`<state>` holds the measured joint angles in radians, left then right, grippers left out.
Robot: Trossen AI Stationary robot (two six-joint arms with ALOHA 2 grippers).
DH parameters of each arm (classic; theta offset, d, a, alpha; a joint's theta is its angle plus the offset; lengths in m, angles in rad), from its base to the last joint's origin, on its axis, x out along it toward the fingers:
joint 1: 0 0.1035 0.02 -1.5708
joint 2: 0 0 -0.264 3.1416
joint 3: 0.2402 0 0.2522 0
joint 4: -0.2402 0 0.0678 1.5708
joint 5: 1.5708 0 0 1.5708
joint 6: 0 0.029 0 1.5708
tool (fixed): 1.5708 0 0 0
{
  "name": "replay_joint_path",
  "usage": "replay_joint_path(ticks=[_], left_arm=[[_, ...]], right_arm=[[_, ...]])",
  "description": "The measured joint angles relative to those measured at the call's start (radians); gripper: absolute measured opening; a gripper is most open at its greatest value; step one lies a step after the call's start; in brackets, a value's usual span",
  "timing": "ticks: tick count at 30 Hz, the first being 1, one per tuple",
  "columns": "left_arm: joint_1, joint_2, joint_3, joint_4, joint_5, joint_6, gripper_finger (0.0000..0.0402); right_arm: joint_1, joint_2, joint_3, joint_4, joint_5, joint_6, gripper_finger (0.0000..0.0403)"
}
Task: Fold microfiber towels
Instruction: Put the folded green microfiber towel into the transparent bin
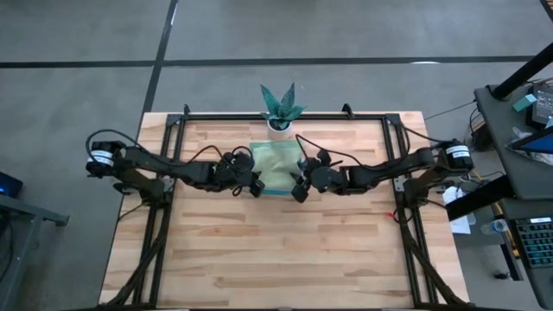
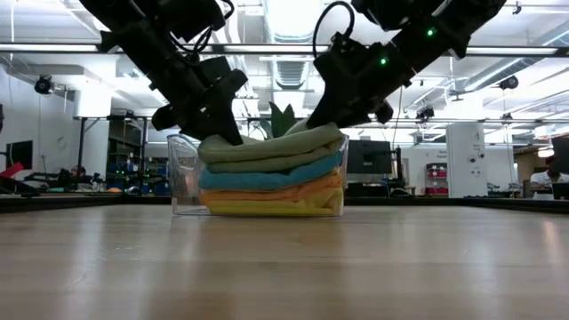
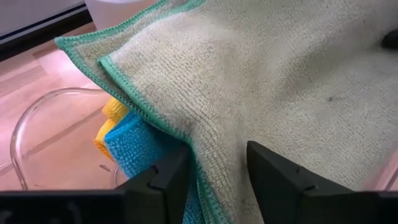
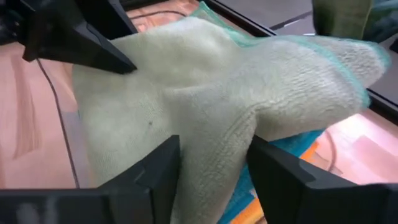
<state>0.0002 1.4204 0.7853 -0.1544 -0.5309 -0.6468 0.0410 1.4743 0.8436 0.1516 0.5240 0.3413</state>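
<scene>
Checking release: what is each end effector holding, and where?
The left end effector and right end effector each straddle a bunched ridge of the green towel; whether gripped, cannot tell.

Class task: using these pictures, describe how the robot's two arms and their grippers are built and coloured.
Both arms are dark, jointed links with thin black cables looping along them. Each has a white band near its base. The left gripper and right gripper each end in two black, angular fingers. Green indicator lights glow on one arm in the low view.
</scene>
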Motion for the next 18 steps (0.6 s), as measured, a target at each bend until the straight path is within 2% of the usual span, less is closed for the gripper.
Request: replay_joint_path(ticks=[6,18], left_arm=[[0.0,-0.011,0.013,-0.013,0.01,0.008,0.0144],[0.0,-0.097,0.037,-0.075,0.066,0.01,0.0144]], right_arm=[[0.0,-0.063,0.0,-0.062,0.0,-0.013,0.0188],[0.002,-0.168,0.0,-0.163,-0.001,-0.03,0.0183]])
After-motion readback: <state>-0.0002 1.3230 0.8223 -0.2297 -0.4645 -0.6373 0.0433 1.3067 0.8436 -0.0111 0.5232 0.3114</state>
